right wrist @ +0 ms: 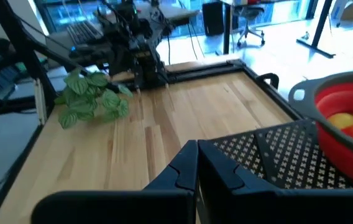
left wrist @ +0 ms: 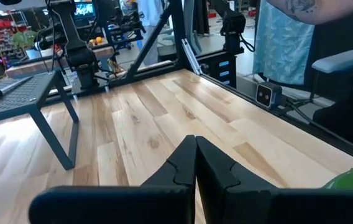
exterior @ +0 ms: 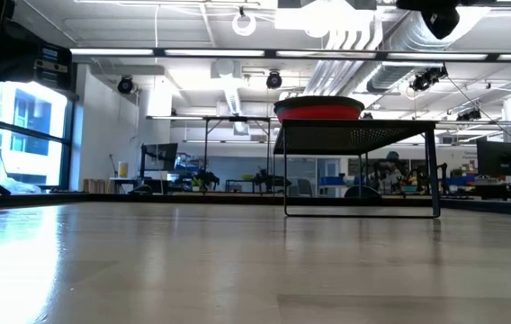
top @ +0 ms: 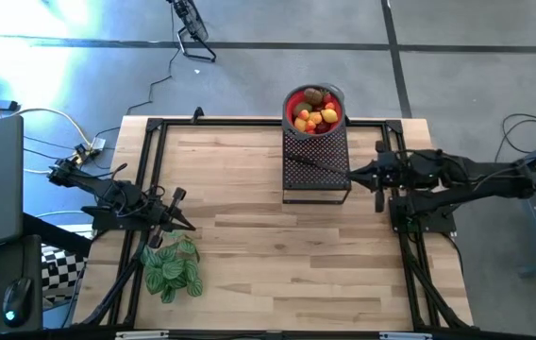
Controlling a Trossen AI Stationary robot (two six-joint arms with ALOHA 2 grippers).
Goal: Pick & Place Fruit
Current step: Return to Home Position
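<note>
The fruit [top: 317, 113], yellow, orange, red and one brown piece, lies piled in a red bowl [top: 292, 102] with a grey rim. The bowl stands on the far end of a black perforated stand [top: 316, 165] at the table's far middle; the right wrist view shows the red bowl [right wrist: 344, 134] and its fruit [right wrist: 350, 123] too. My right gripper [top: 378, 176] is shut with nothing in it, just right of the stand. My left gripper [top: 189, 226] is shut and holds nothing, at the table's left side.
A green striped leafy plant [top: 171, 266] lies on the table near my left gripper. A black frame [top: 155, 132] runs along the table's edges. The wooden table top [top: 249, 246] between the arms is bare apart from the stand with the bowl and the plant. A person's bare arm shows beyond the table's edge.
</note>
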